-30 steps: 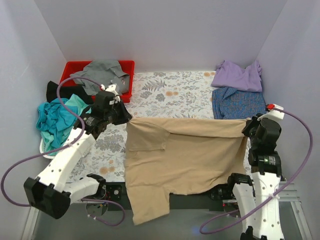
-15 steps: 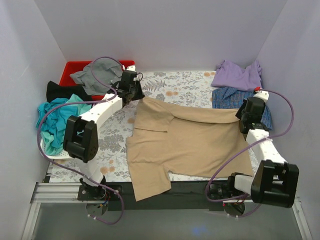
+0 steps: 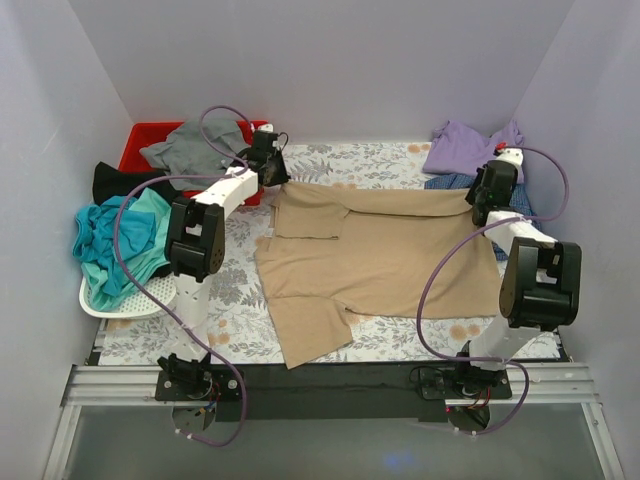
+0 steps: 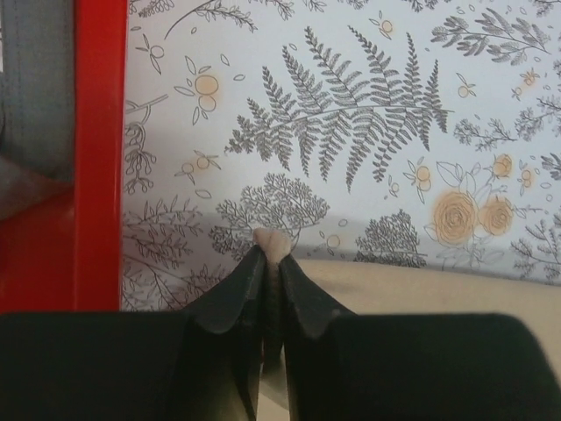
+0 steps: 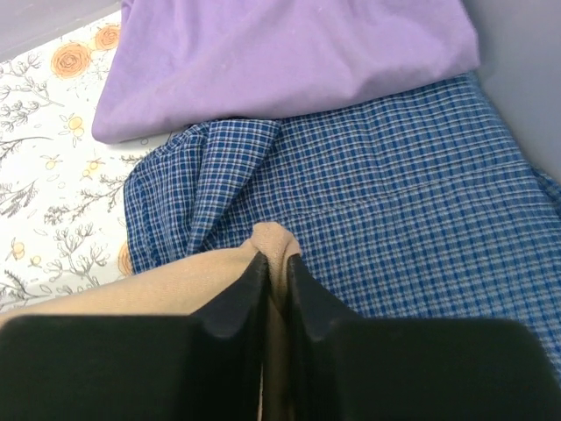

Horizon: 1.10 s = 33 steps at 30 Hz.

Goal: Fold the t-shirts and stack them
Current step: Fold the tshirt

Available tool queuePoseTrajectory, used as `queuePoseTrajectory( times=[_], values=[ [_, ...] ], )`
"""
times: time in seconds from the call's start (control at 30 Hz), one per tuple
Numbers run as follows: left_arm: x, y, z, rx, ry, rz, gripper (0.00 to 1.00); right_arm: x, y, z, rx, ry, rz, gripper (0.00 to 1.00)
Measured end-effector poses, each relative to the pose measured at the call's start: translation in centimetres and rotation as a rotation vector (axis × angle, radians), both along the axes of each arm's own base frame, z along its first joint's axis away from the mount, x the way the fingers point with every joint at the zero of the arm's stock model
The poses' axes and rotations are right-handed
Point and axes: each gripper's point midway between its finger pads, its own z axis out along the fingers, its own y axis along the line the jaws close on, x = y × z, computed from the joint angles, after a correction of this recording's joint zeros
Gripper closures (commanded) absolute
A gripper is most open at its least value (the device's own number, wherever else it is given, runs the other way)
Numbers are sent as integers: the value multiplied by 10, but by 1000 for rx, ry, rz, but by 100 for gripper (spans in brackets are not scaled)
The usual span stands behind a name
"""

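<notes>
L claw [image 4: 270,256] is clenched on a far corner of the tan t-shirt [image 3: 390,255], just beside the red bin [image 4: 98,149]. R claw [image 5: 273,260] pinches the other far corner, over the blue-checked shirt [image 5: 394,202], w/ the lavender shirt [image 5: 289,53] beyond it. Tan t-shirt lies spread across the floral table [image 3: 340,165], btwn both arms.

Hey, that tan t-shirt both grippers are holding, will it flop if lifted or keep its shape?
Probably floppy: the tan t-shirt lies in soft folds and wrinkles. Likely light, since the left gripper and right gripper each hold it by a small pinch of cloth. It could drag the blue-checked shirt lying under the right-hand pinch.
</notes>
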Motion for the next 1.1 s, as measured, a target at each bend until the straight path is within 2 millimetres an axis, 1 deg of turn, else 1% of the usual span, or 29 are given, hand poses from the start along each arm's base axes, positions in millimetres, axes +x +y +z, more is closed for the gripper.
queuePoseTrajectory(
  times=[0.03,0.07,0.1,0.13,0.17,0.2,0.27,0.37,0.43,0.53,0.63,0.7,0.77,0.83,0.9,0.93,0.97,1.03,1.07,1.1],
  values=[
    [5,1,-3,0,-1,0,81,5,0,-5,1,10,3,65],
    [11,0,-7,1,-2,1,76,9,0,-9,-1,18,6,51],
    [14,1,-10,4,-2,2,74,11,-1,-13,-11,28,11,51],
    [17,2,-14,7,1,5,74,13,-2,-17,-20,37,13,25],
    [18,3,-18,12,5,5,73,14,-3,-21,-19,44,7,2],
    [18,5,-22,17,13,6,71,14,-5,-22,-28,50,5,1],
    [18,8,-28,29,23,8,71,14,-8,-22,-54,57,2,2],
    [20,11,-29,42,21,15,71,14,-13,-14,-86,42,-13,1],
    [22,12,-26,46,13,16,70,12,-15,-5,-98,26,-22,2],
    [22,12,-21,42,6,8,70,7,-16,15,-105,-11,-33,2],
    [16,-1,-13,-7,20,-55,71,-1,-15,36,-96,-47,-38,6],
    [8,-14,-4,-65,35,-114,73,-8,-10,43,-72,-45,-24,9],
    [-3,-27,7,-125,50,-177,74,-16,0,46,-36,-29,12,10],
    [-22,-38,16,-168,74,-222,75,-26,9,45,-6,-6,43,10],
    [-51,-44,19,-186,111,-253,75,-43,19,40,26,27,68,9],
    [-66,-44,18,-190,136,-260,75,-56,23,36,41,51,74,9],
    [-86,-44,16,-194,158,-268,75,-68,27,33,52,76,77,8],
    [-131,-38,7,-185,223,-274,75,-93,33,29,70,107,71,7],
    [-149,-35,2,-180,253,-275,75,-104,35,26,75,125,67,7],
    [-172,-30,-2,-175,279,-276,75,-117,36,24,82,135,56,7]
  ],
)
